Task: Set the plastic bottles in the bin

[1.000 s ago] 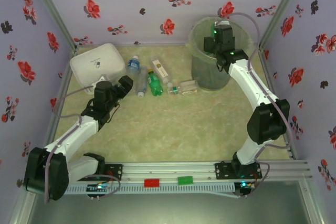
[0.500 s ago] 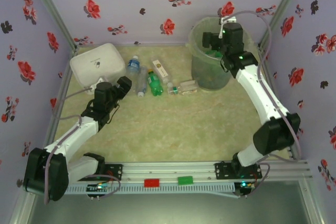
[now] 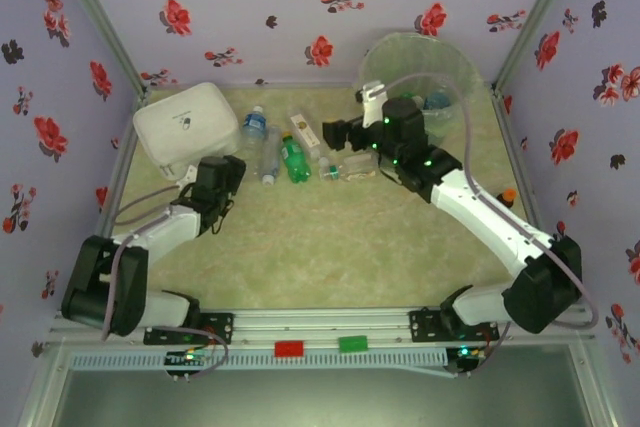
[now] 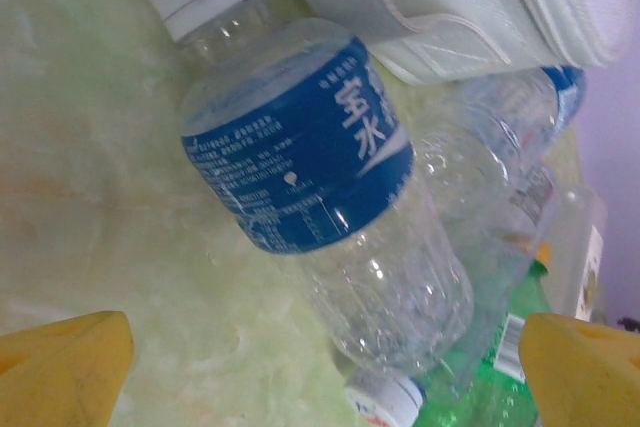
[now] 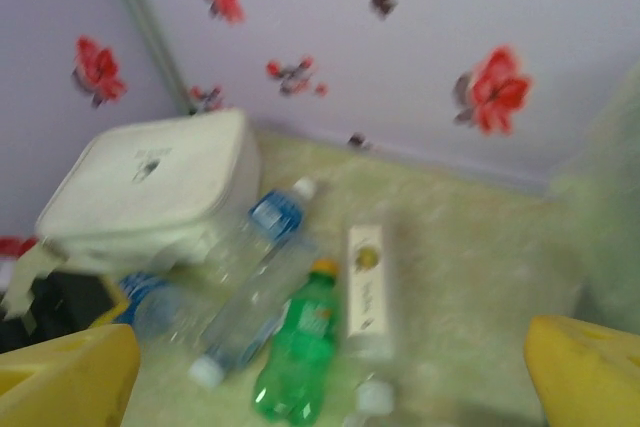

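Three walls close the space: a back wall [image 3: 300, 7], a left wall [image 3: 40, 97] and a right wall [image 3: 600, 147], all pale lavender and strewn with red and dark flower prints. Slanting metal posts stand in the far corners, one on the left [image 3: 100, 22] and one on the right [image 3: 535, 17]. The tabletop [image 3: 330, 247] is pale yellow-green with a cloudy, marbled look. An aluminium rail [image 3: 330, 325] runs along its near edge, with a grey surface [image 3: 300, 397] below it. The light is soft and even, with faint shadows
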You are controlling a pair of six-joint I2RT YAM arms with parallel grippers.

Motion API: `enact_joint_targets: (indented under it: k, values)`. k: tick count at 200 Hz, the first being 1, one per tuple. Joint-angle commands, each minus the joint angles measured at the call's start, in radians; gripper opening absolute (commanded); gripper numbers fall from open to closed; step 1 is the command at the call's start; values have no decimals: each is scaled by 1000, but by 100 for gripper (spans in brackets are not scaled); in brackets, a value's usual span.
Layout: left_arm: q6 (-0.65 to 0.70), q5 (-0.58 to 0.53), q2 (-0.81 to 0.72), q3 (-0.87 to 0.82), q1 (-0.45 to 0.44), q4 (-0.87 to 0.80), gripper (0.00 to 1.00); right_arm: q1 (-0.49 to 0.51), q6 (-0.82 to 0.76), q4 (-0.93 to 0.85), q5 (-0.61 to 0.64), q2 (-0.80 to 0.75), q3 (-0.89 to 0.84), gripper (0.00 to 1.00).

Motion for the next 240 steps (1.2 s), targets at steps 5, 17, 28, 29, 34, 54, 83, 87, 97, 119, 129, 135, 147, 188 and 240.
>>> enact_joint_targets:
  k: [5, 17, 28, 29, 34, 54, 83, 87, 97, 119, 129, 135, 147, 188, 240]
  values:
    - [-115, -33, 57, 93, 22, -92, 100, 52, 40, 84, -28, 20, -42, 100]
    - [-104, -35, 84, 127, 22, -111, 100, 64, 52, 96, -35, 35, -53, 100]
    - [-115, -35, 109, 147, 25, -119, 100, 69, 65, 95, -53, 55, -52, 100]
    - [-116, -35, 112, 148, 25, -120, 100, 69, 67, 93, -54, 56, -51, 100]
    - [-129, -35, 121, 152, 27, -120, 100, 72, 68, 86, -56, 66, -49, 100]
    - [-183, -37, 154, 156, 36, -101, 100, 78, 69, 68, -53, 89, -42, 100]
    - [-279, -48, 202, 185, 45, -164, 100, 79, 64, 70, -41, 93, -45, 100]
    - [-284, -47, 209, 194, 46, -174, 100, 79, 63, 71, -39, 93, -45, 100]
    - [-283, -48, 225, 207, 47, -185, 100, 79, 58, 72, -32, 90, -49, 100]
    - [-278, -45, 257, 227, 46, -174, 100, 79, 49, 71, -23, 89, -54, 100]
    - [-280, -46, 272, 235, 48, -173, 100, 79, 47, 65, -24, 91, -53, 100]
    - [-281, -46, 280, 238, 47, -173, 100, 80, 46, 61, -23, 92, -52, 100]
    - [-284, -46, 297, 242, 51, -175, 100, 79, 46, 58, -24, 92, -51, 100]
    - [-280, -31, 339, 239, 63, -160, 100, 81, 45, 56, -20, 92, -54, 100]
    - [-251, -29, 341, 207, 65, -138, 86, 82, 46, 58, -11, 94, -53, 100]
